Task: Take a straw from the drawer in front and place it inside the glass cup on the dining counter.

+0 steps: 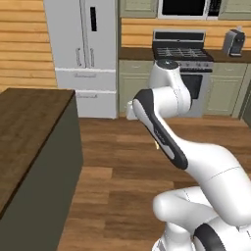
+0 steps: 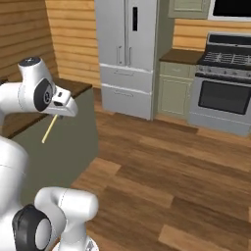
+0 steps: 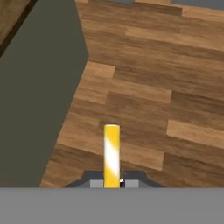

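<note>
Hand (image 2: 58, 115) grips straw (image 2: 49, 129) slanting down beside dining counter (image 1: 29, 127).

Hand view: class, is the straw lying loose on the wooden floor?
No, the straw stands up from between the shut jaws, held above the floor.

- Premises: domestic kitchen.
- Steel fridge (image 1: 86, 56) against log-panelled wall (image 1: 22, 44).
- Right of fridge: green cabinets (image 1: 135, 83), then range (image 1: 184, 59) with microwave (image 1: 186, 7) above.
- Before fridge: plank floor (image 2: 166, 166), wood-topped counter (image 1: 24, 132).
</note>
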Motion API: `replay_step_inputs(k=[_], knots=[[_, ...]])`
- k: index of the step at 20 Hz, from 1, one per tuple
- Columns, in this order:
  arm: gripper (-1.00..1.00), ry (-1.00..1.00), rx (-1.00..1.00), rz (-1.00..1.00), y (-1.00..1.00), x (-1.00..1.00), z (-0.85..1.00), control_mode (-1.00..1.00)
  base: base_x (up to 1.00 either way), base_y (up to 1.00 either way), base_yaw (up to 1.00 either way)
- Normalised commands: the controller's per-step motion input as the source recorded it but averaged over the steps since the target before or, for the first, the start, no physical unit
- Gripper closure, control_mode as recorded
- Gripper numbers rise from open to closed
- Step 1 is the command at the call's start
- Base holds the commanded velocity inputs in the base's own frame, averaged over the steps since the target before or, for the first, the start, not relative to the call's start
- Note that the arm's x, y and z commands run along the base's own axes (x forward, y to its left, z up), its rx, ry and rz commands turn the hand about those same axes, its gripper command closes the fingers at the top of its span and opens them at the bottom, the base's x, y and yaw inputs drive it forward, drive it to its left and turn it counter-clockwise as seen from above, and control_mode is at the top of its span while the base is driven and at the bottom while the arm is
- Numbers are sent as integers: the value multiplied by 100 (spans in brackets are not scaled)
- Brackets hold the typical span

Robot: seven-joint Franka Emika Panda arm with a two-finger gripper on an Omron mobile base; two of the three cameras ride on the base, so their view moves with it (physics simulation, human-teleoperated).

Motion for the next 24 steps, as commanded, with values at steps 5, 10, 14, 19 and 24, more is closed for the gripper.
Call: replay_step_inputs(k=[5, 10, 14, 19, 24], knots=[[100, 0, 0, 0, 0, 0, 0, 100, 100, 21, -35], [100, 0, 0, 0, 0, 0, 0, 100, 100, 0, -21], [100, 0, 0, 0, 0, 0, 0, 100, 100, -3, -7], [100, 0, 0, 0, 0, 0, 0, 100, 100, -13, 1], [100, 0, 0, 0, 0, 0, 0, 100, 100, -27, 23]])
